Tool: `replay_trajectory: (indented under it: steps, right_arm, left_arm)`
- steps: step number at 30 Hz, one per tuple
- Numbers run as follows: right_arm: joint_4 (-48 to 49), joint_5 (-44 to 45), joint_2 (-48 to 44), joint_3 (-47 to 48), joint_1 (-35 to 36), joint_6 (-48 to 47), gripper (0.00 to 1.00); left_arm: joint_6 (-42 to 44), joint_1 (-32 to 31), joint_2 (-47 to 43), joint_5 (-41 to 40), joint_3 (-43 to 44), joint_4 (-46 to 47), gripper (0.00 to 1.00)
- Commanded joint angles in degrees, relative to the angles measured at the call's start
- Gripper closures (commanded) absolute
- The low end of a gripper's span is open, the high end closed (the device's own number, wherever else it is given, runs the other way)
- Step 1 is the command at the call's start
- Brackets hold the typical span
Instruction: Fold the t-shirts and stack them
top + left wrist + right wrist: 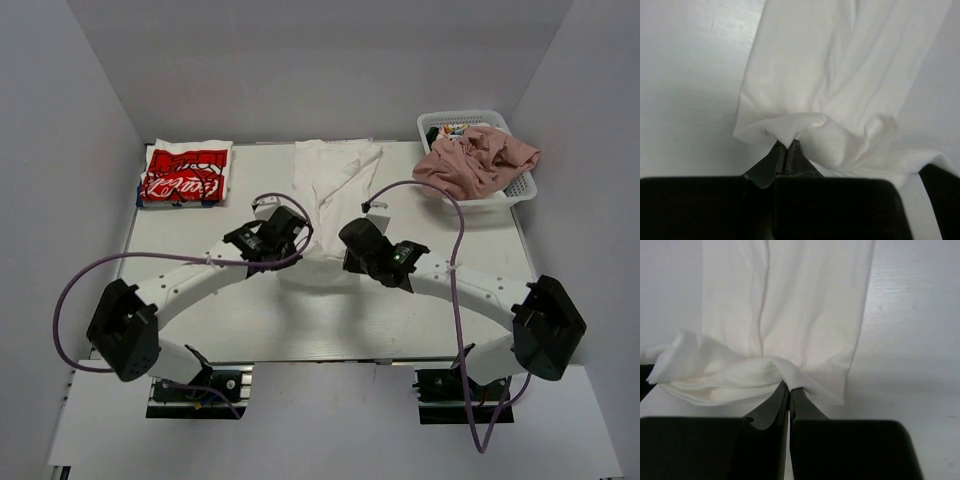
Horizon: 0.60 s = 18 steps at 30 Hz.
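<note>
The plain white t-shirt [328, 180] lies as a long narrow strip down the middle of the table. My left gripper [297, 237] is shut on its near left corner [790, 127]. My right gripper [345, 240] is shut on its near right corner [785, 372]. Both hold the near end bunched and raised. The white shirt with red print [186, 173] lies folded at the back left. The dusty-pink shirt [478, 160] is heaped in the basket.
The white lattice basket [520, 185] stands at the back right corner. Grey walls close in the table [200, 240] on the left, back and right. Purple cables loop over both arms.
</note>
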Motion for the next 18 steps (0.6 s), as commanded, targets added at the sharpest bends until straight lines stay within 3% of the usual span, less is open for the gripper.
replay_trajectory:
  steps: [1, 11, 18]
  right_arm:
    - [0.44, 7.23, 3.85, 4.38, -3.19, -3.15, 1.0]
    - [5.88, 1.69, 16.06, 16.16, -13.38, -10.28, 1.0]
    - [4.65, -4.54, 26.25, 24.6, -19.1, -12.65, 1.0]
  left_arm:
    - [4.86, 3.39, 5.97, -4.41, 7.72, -0.32, 1.0]
    - [19.0, 9.37, 19.33, -1.59, 21.61, 9.52, 1.0]
    - [22.18, 13.59, 29.7, 1.31, 30.15, 9.97, 1.0]
